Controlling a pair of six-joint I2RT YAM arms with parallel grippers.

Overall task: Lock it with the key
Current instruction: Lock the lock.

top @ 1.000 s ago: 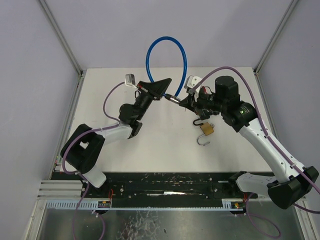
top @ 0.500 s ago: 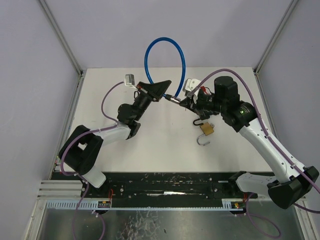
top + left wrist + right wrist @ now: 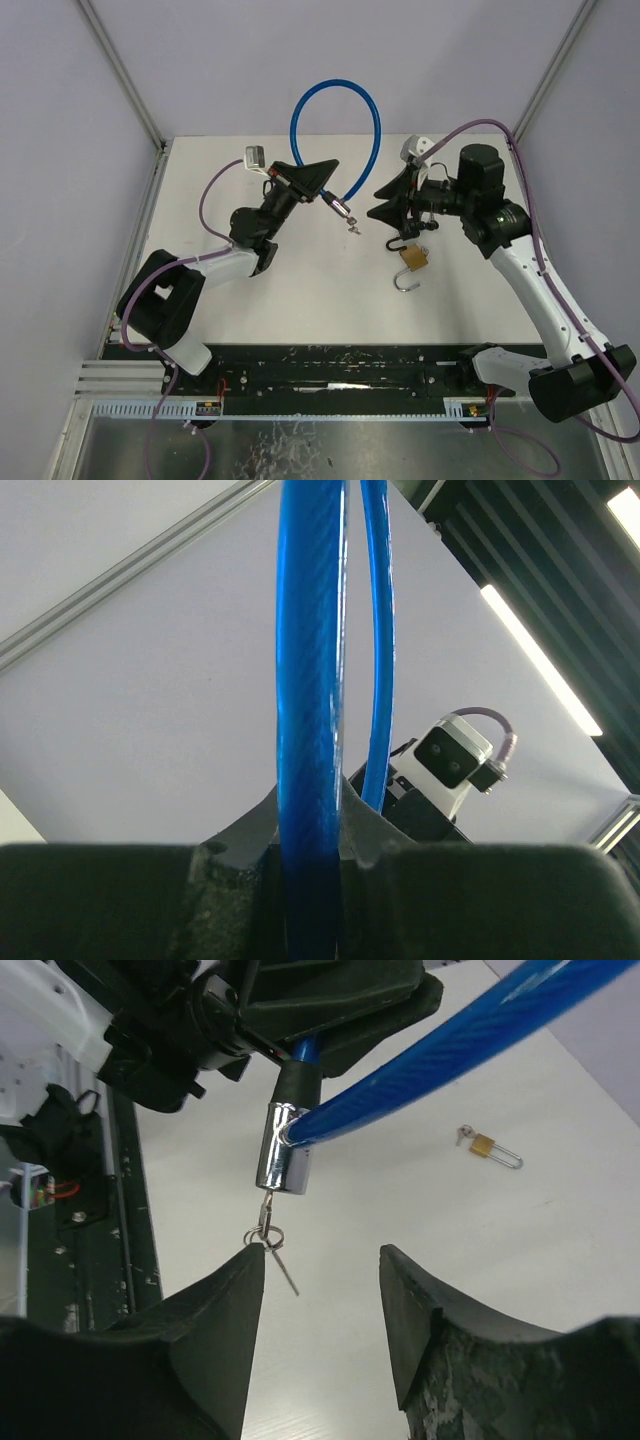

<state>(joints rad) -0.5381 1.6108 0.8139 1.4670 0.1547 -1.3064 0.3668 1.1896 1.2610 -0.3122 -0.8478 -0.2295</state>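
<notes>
Jaws of the right gripper stood spread and empty, the small ring dangling under the key just beyond the tip of the left finger, touching neither. The key itself appeared seated in the lower end of the chrome lock cylinder, which hung in the air above the table, between the two arms. The left gripper was pinching the blue cable lock just above that cylinder, with the cable's loop arching high over the back of the table in the overhead view. A brass padlock with its shackle swung open lay on the table near the right arm, untouched. Whether the cylinder was already turned to locked could not be told from these views. The danger from here lay in the loose hardware. A closing grip could catch the free-swinging ring or the thin piece hanging off it rather than the key's head, and a twist would then spin the ring or tug the key out instead of turning it. The cable's round, springy body could also roll within the left pinch under any turning load, so the cylinder would rotate with the key and the lock would not engage.
</notes>
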